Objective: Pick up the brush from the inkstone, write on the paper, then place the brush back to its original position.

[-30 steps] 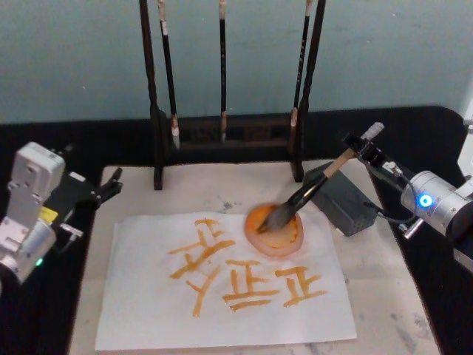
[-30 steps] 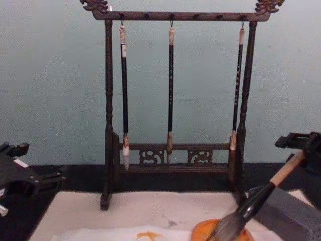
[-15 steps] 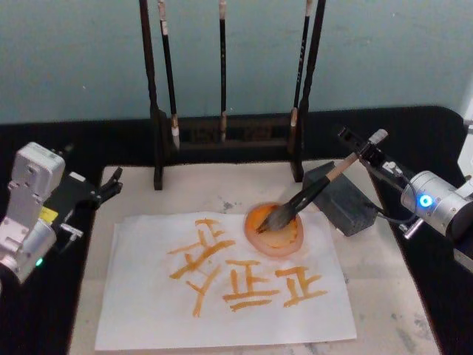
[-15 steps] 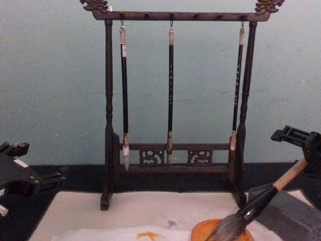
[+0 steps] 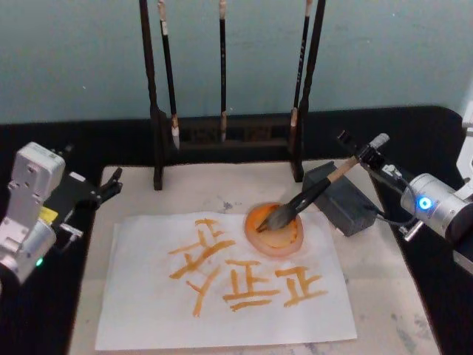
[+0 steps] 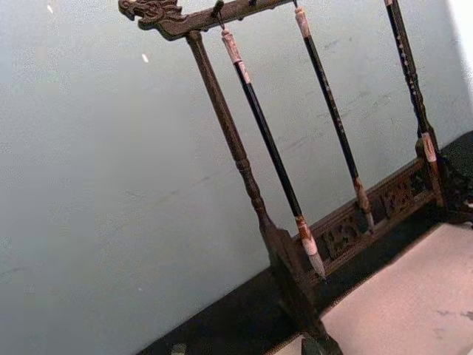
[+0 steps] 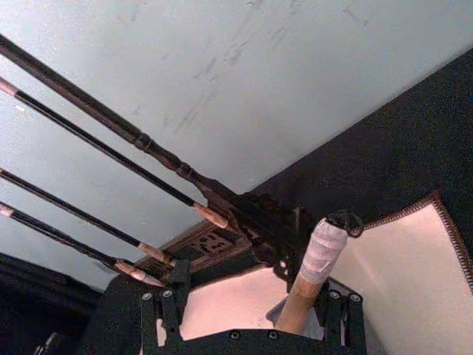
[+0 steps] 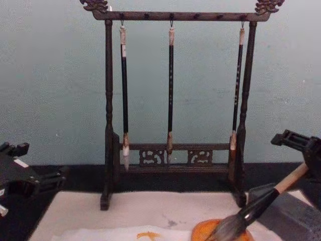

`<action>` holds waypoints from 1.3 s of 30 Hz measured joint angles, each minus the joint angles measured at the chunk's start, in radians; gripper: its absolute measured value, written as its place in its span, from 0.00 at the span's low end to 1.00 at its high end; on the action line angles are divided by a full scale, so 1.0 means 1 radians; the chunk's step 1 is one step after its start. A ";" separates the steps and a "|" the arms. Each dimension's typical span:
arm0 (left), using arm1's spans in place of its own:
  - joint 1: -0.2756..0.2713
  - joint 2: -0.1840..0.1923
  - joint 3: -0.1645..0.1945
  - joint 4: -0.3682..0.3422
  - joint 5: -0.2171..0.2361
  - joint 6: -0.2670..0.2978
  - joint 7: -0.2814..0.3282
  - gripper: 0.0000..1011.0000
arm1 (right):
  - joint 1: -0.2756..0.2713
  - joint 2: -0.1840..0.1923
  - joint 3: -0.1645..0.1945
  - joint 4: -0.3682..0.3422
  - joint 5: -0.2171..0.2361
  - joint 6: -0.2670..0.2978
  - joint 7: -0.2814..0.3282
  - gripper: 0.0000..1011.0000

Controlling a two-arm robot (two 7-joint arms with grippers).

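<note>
- A teal-grey wall [image 5: 74, 52] stands behind a black counter [image 5: 414, 129]. A cream felt mat [image 5: 384, 296] covers the lower middle of the head view.
- The right gripper [image 5: 362, 150] sits at centre right of the head view, at the brush's taped top end.
- In the right wrist view its fingers [image 7: 338, 310] are spread wide. The handle stands between them, closer to one finger. Whether it touches that finger cannot be told.
- The brush [image 5: 314, 194] slants from that gripper down towards the frame's centre. Its handle crosses a dark grey block [image 5: 347, 203], and its bristles rest in a round orange dish [image 5: 292, 242].
- The dish sits at the upper right corner of the paper [image 5: 148, 310], which bears several orange strokes.
- The left gripper [image 5: 112, 185] is parked at middle left, off the mat's edge. It is open.
- The chest view shows the whole wooden rack [image 8: 175, 15] with its carved top bar and three thin black brushes [image 8: 170, 90] hanging from it. The head view cuts these off at the top.
- The chest view catches just the paper's far edge, at the bottom of the frame.
- The left wrist view shows the rack tilted against the wall.
</note>
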 joint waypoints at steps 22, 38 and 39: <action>0.000 0.000 0.000 0.000 0.000 0.000 0.000 1.00 | 0.021 0.023 -0.045 0.054 0.037 -0.036 -0.001 0.99; 0.000 0.000 0.000 0.000 0.000 0.000 0.000 1.00 | -0.024 0.080 -0.058 -0.019 0.089 -0.046 -0.025 0.99; 0.000 0.000 0.000 0.000 0.000 0.000 0.000 1.00 | -0.024 0.080 -0.058 -0.019 0.089 -0.046 -0.025 0.99</action>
